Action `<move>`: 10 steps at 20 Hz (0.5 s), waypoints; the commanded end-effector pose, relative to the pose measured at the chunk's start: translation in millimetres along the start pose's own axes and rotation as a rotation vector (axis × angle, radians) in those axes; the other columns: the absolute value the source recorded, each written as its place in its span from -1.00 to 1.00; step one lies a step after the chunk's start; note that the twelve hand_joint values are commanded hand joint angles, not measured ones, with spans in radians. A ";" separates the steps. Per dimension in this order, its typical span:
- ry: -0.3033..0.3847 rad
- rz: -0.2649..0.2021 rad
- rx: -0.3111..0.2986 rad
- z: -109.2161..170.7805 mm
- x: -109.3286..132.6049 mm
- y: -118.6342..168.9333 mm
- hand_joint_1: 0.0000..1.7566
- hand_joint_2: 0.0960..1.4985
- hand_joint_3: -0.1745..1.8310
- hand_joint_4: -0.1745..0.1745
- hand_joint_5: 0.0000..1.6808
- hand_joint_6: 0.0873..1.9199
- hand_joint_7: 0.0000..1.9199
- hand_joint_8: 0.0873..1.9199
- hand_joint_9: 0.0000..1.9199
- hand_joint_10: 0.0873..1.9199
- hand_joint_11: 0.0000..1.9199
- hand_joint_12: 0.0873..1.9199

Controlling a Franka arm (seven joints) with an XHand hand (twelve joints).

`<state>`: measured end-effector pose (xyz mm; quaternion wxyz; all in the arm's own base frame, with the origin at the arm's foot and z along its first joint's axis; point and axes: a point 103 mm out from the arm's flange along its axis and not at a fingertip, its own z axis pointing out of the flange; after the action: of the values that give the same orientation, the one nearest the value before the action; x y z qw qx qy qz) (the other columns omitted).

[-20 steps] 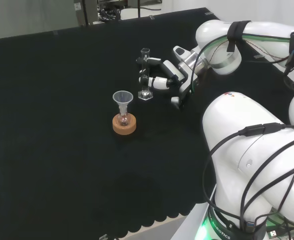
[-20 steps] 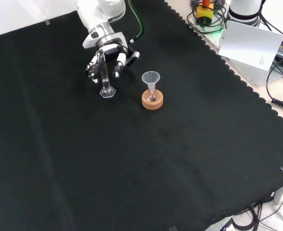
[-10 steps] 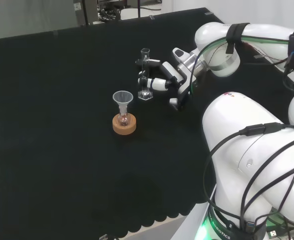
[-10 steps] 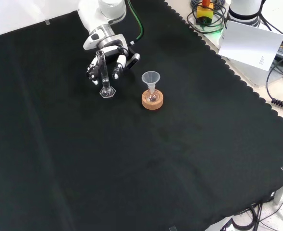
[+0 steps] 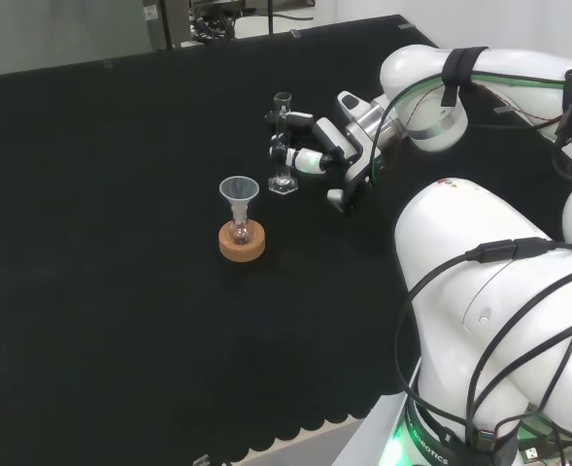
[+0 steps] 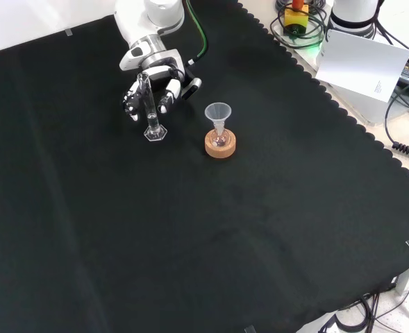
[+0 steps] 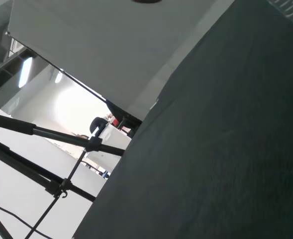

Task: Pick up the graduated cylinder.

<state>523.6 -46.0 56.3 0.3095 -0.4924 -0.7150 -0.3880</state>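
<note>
- The hand [image 5: 342, 146] reaches in from the right of the head view, fingers [image 5: 300, 161] stretched toward the graduated cylinder [image 5: 283, 146], which stands upright on its clear hexagonal foot at the fingertips.
- In the front view the hand [image 6: 155, 78] sits just behind the graduated cylinder [image 6: 150, 107]; fingers [image 6: 165, 97] show on both sides of the glass tube, spread and only lightly bent, not wrapped round it.
- Whether any finger actually touches the glass cannot be told; the cylinder's foot rests on the black cloth [image 6: 190, 236], so it has not been lifted.
- The cylinder seems to hold some clear liquid, though clear glass makes that hard to judge. Any graduation marks on it are too fine to read.
- Near the hand, on the side toward the lower left of the head view, a clear funnel [image 5: 239, 200] sits in a small flask on a cork ring [image 5: 242, 244]. In the front view the funnel [image 6: 218, 115] and cork ring [image 6: 221, 145] stand to the right of the hand and a little nearer the camera, apart from the cylinder.
- A white sheet of paper [image 6: 365, 61] lies off the cloth, well away from the hand at the upper right of the front view; its print is too small to read.
- The wrist view looks across the black cloth [image 7: 226, 149] to a tripod [image 7: 61, 164] in the room beyond.
</note>
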 end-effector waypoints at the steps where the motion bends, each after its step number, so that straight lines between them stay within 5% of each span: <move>1: 0.007 -0.008 -0.022 0.6 0.8 -1.2 0.10 0.40 -1.00 0.17 -0.18 -0.95 -0.44 -0.51 -0.20 -0.63 -0.51 0.24; 10: 0.019 -0.013 -0.036 3.0 0.5 -1.9 0.13 0.40 -1.00 0.31 -0.13 -0.90 -0.41 -0.49 -0.19 -0.63 -0.49 0.23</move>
<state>521.4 -43.7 54.6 0.3059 -0.4892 -0.7094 -0.4048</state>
